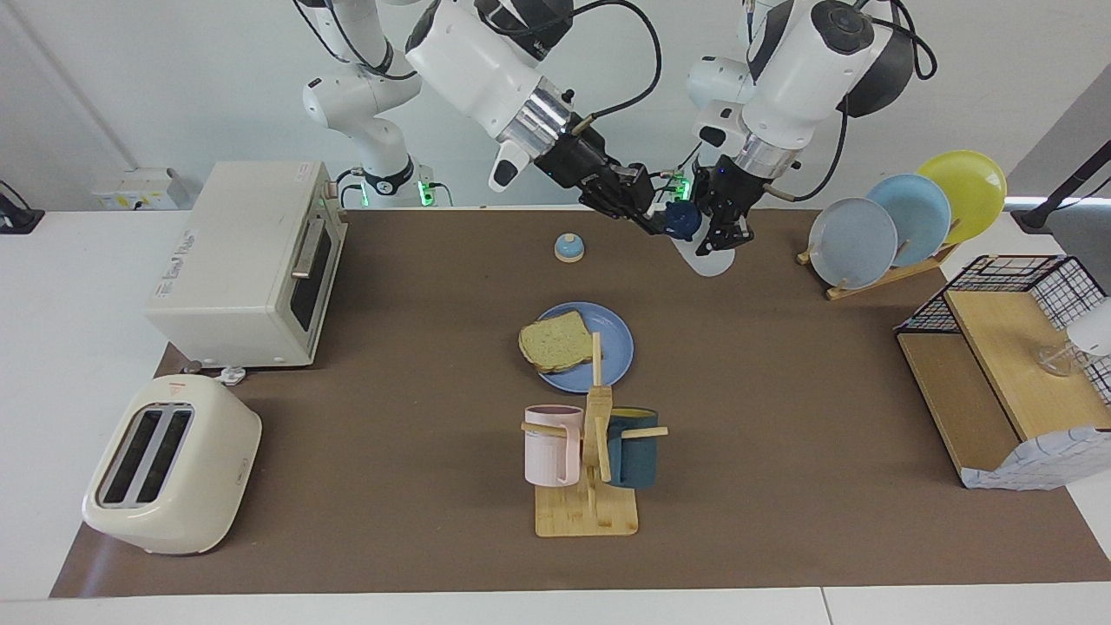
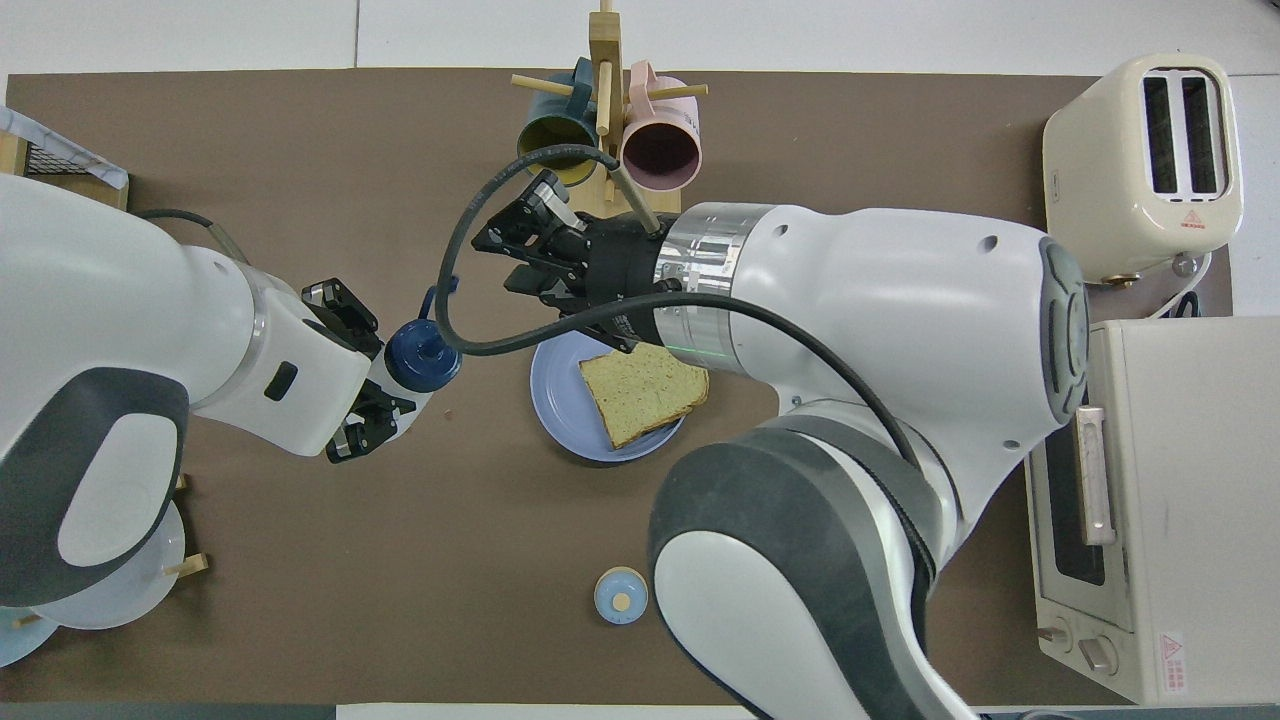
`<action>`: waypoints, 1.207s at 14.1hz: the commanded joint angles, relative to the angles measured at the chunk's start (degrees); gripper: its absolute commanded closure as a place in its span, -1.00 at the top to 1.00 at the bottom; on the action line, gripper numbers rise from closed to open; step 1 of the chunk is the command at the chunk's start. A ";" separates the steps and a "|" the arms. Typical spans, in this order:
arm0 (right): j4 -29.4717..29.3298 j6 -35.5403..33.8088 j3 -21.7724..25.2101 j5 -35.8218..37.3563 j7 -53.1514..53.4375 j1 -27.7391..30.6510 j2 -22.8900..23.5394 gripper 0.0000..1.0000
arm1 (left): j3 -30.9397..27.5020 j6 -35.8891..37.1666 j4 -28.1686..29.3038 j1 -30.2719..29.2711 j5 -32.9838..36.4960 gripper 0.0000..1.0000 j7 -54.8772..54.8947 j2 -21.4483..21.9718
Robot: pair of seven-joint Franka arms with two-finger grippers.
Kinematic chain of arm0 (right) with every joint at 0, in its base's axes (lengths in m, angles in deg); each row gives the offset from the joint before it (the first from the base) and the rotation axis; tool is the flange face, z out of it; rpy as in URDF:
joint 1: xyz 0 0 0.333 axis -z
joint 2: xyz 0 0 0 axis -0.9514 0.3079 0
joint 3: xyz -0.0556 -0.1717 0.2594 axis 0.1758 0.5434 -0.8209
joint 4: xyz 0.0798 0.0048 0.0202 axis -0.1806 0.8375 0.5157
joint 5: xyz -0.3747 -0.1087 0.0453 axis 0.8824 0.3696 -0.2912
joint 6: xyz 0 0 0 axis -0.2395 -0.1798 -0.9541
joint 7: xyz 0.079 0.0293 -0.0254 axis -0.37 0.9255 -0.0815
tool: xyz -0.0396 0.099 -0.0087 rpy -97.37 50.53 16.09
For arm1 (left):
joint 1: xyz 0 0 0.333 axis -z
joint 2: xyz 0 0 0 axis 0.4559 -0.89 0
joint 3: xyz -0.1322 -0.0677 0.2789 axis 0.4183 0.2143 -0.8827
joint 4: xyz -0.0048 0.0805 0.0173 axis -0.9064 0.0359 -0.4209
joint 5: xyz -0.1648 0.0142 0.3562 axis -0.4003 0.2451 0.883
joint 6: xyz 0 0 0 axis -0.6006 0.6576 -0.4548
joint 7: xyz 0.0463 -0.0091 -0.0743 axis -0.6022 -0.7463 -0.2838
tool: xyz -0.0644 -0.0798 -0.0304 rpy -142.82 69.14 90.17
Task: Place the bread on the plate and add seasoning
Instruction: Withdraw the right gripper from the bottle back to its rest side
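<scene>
You won't find much to read here: the toaster carries a small red warning triangle on its shell, with no legible words. The toaster oven has a line of faint print along its top edge and a red-and-white sticker by its knobs, both too small to make out.
</scene>
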 commanded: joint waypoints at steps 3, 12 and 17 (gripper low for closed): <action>7.42 -9.99 -0.19 13.05 -7.79 5.85 -5.23 1.00 | -0.32 -0.27 1.07 0.33 2.67 -1.00 0.00 1.27; 0.96 -45.32 -0.19 41.62 -38.74 22.12 -8.14 1.00 | 1.00 -1.15 1.16 4.63 16.47 -1.00 -5.45 0.13; -6.81 -54.07 -0.37 44.02 -45.25 28.71 -5.16 1.00 | 1.00 -2.82 1.07 9.91 24.46 -1.00 -13.35 -4.17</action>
